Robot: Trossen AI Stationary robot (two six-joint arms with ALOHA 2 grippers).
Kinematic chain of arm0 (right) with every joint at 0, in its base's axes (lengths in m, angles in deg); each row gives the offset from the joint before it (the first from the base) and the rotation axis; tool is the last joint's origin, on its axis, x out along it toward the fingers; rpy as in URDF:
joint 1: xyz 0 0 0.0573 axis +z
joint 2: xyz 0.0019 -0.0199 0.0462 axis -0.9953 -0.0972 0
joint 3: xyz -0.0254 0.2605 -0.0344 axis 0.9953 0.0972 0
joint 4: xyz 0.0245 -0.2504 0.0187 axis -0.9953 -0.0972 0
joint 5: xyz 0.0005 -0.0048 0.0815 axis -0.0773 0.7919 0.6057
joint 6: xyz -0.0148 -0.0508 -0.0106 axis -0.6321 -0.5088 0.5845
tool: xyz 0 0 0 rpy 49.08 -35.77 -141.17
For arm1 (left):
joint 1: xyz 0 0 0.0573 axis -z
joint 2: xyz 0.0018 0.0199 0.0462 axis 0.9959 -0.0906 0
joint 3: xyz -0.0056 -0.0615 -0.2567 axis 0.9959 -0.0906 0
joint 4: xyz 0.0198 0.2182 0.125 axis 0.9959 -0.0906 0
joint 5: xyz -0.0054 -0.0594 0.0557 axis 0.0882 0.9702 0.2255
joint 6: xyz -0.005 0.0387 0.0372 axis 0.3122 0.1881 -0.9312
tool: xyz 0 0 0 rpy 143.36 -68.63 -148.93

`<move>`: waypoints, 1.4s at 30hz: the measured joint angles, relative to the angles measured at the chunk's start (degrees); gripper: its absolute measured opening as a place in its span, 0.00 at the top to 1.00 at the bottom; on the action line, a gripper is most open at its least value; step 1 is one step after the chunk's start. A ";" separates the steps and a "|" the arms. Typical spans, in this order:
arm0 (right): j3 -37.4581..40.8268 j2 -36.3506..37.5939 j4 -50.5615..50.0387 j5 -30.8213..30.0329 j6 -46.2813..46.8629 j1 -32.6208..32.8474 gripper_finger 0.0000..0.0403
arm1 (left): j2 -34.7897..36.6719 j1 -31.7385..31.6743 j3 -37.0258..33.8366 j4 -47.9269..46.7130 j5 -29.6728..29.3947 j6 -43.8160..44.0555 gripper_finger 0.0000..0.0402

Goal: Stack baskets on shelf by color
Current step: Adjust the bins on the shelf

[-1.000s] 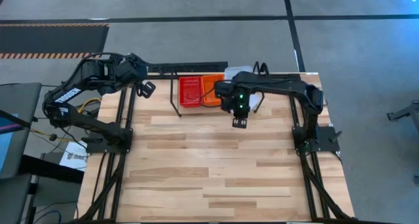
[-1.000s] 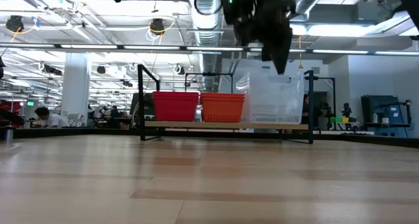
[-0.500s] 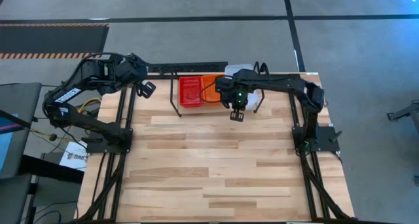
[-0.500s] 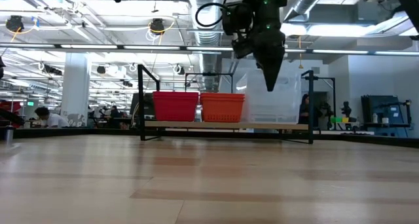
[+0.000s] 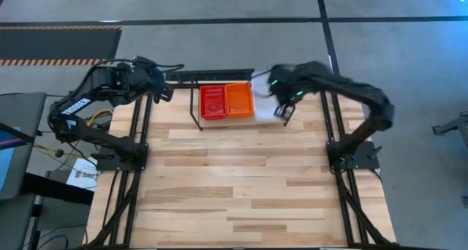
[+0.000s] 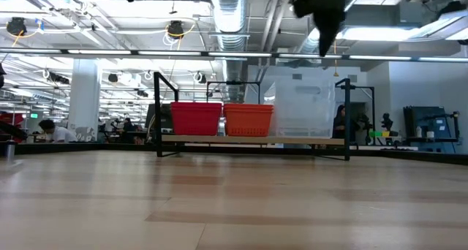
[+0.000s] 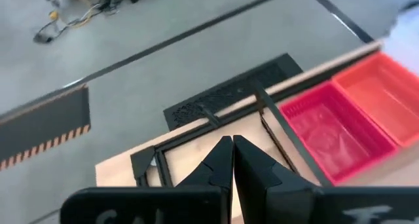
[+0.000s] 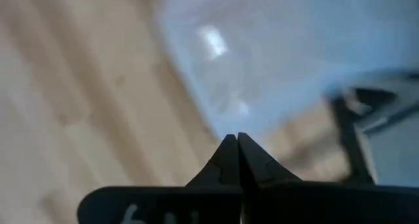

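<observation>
Near part of bench (image 5: 241, 191) bare wood; at far edge the shelf (image 6: 252, 139) carries, left to right, red basket (image 5: 213, 101), orange basket (image 5: 240, 99), clear basket (image 6: 301, 110), all side by side. Right gripper (image 5: 286, 112), fingers pressed together w/ nothing held, hangs over clear basket's near edge. Left gripper (image 7: 232, 160), also pinched together & empty, sits off bench's far left corner, well apart from shelf.

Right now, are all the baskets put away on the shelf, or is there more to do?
It looks nearly finished. On the shelf sit the red baskets, orange baskets and clear baskets, side by side, sorted by color. Nothing is in hand: the right end effector is shut and empty above the clear ones, and the left end effector waits shut near the table's far left corner. No loose basket shows on the table.
</observation>
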 joint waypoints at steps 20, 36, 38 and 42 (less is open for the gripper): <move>17.85 21.39 19.65 13.63 5.20 -26.98 1.00 | -0.06 -12.26 -27.93 23.51 15.02 2.01 1.00; 35.63 19.62 36.03 20.85 8.22 -29.45 1.00 | -2.91 -23.28 -27.92 23.59 22.30 1.11 1.00; 35.63 19.27 36.71 20.54 7.84 -28.72 1.00 | -4.17 -24.15 -27.92 23.39 22.81 0.96 1.00; 35.60 19.08 37.28 20.22 6.59 -28.09 1.00 | -7.16 -25.33 -27.92 23.41 24.69 -0.22 1.00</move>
